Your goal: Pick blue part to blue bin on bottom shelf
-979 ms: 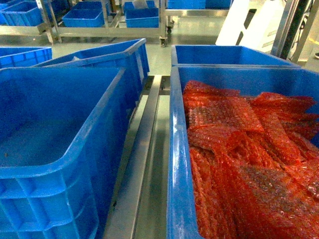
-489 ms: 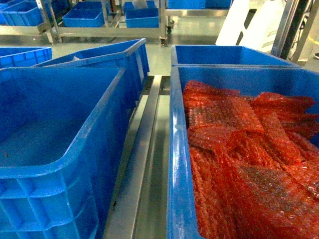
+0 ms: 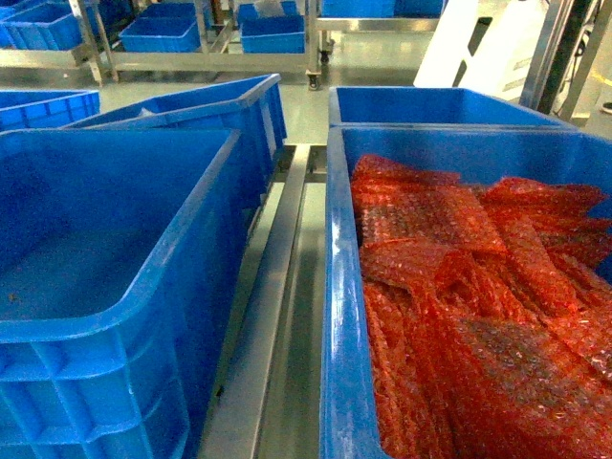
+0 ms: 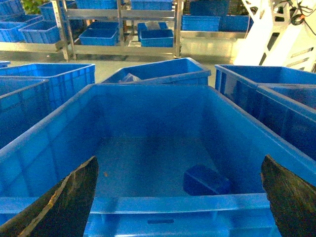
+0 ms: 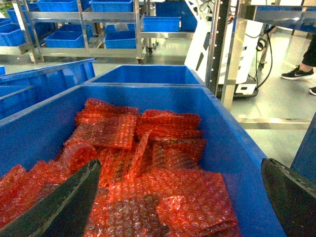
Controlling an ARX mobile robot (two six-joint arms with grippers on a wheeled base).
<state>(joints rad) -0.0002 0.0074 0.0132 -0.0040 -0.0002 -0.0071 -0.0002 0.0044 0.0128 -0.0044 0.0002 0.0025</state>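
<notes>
A small blue plastic block with rounded edges [image 4: 206, 179] lies on the floor of a large blue plastic crate [image 4: 148, 203], in the lower right of the left wrist view, close to the crate's near wall. In the head view the crate [image 3: 143, 287] fills the left half, but the part itself is hidden behind its wall. It looks rigid, light and smooth, so likely a little slippery; its colour nearly matches the floor beneath it. A firm pinch across its shorter sides, from above, seems the safest hold.

The left gripper [image 4: 180, 207] hangs over the crate's near rim with its two dark fingers [image 4: 69, 202] spread wide at the frame's lower corners, holding nothing.

The right gripper [image 5: 180, 207] is likewise spread wide and empty, over a second blue crate [image 5: 237, 148] heaped with red bubble-wrap bags [image 5: 143, 163].

Across the top of the wrist views stands a steel rack [image 4: 123, 47] carrying more blue bins [image 4: 155, 37]; its lowest level is too far to make out clearly.
</notes>
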